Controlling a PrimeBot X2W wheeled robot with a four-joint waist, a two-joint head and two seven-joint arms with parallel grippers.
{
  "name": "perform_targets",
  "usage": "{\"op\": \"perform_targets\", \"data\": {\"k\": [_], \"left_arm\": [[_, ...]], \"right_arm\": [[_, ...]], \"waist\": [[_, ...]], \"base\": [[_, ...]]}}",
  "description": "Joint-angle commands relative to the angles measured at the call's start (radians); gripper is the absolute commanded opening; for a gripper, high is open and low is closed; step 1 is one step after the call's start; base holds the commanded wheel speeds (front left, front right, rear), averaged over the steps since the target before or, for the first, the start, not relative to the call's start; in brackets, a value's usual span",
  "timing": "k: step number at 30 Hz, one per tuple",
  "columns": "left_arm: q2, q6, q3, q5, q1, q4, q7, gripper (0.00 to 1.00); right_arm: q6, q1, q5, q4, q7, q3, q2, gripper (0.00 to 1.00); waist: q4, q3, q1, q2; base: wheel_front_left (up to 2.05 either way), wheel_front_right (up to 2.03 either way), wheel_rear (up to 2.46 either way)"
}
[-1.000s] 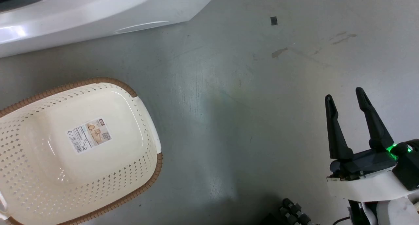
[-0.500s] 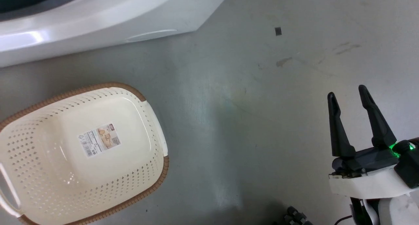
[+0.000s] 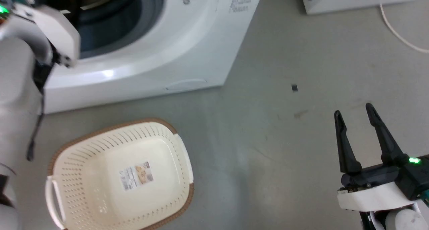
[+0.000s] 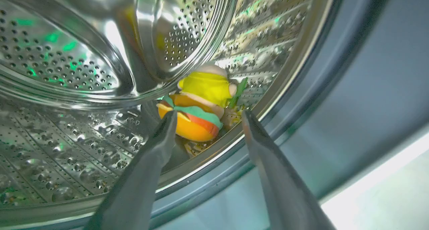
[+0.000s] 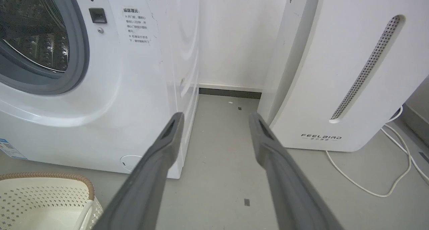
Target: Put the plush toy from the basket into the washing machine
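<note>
Your left claw [image 4: 208, 114] is spread and empty at the mouth of the washing machine [image 4: 335, 89]. The plush toy [image 4: 201, 89] lies in the drum [image 4: 67, 56] near its front lip. Snag it while backing out and it may tumble out. Your right claw [image 3: 352, 110] hangs spread.

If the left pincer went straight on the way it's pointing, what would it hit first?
Most likely the plush toy, lying inside the washing machine straight ahead of the open left pincer. How far off it lies is unclear.

one plush toy [image 4: 197, 106], one basket [image 3: 67, 176], one washing machine [image 3: 187, 46], one feelbird appliance [image 5: 335, 72]
</note>
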Motion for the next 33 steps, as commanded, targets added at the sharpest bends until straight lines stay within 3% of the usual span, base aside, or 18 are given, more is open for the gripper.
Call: {"op": "perform_targets", "data": {"k": [1, 9, 18, 21, 26, 33], "left_arm": [[-0.007, -0.002, -0.001, -0.007, 0.027, 0.001, -0.014, 1.0], [-0.071, 0.084, 0.062, -0.06, 0.253, -0.145, -0.083, 1.0], [-0.06, 0.31, 0.273, -0.002, 0.684, -0.671, -0.084, 1.0], [-0.066, 0.366, 0.325, 0.036, 0.823, -0.803, -0.084, 1.0], [-0.089, 0.409, 0.374, 0.08, 1.005, -0.931, -0.084, 1.0], [-0.146, 0.432, 0.413, 0.103, 1.183, -0.949, -0.084, 1.0]], "right_arm": [[-0.001, 0.01, -0.005, 0.004, -0.005, -0.001, 0.001, 1.0], [-0.001, 0.066, -0.029, 0.004, -0.005, -0.015, -0.005, 1.0], [-0.001, 0.118, -0.034, -0.035, -0.005, -0.019, -0.007, 1.0], [-0.001, 0.13, -0.033, -0.043, -0.005, -0.015, -0.006, 1.0], [-0.001, 0.149, -0.031, -0.044, -0.005, -0.006, -0.005, 1.0], [-0.001, 0.173, -0.018, -0.028, -0.005, 0.014, -0.002, 1.0]], "waist": [[0.055, -0.104, 0.0, -0.0001], [0.125, -0.288, 0.0, -0.0001], [0.172, -0.395, 0.0, -0.0001], [0.178, -0.416, 0.0, -0.0001], [0.183, -0.442, 0.0, -0.0001], [0.19, -0.48, 0.0, -0.0001]], "base": [[0.0, 0.0, 0.0], [0.0, 0.0, 0.0], [0.0, 0.0, 0.0], [0.0, 0.0, 0.0], [0.0, 0.0, 0.0], [0.0, 0.0, 0.0]]}}
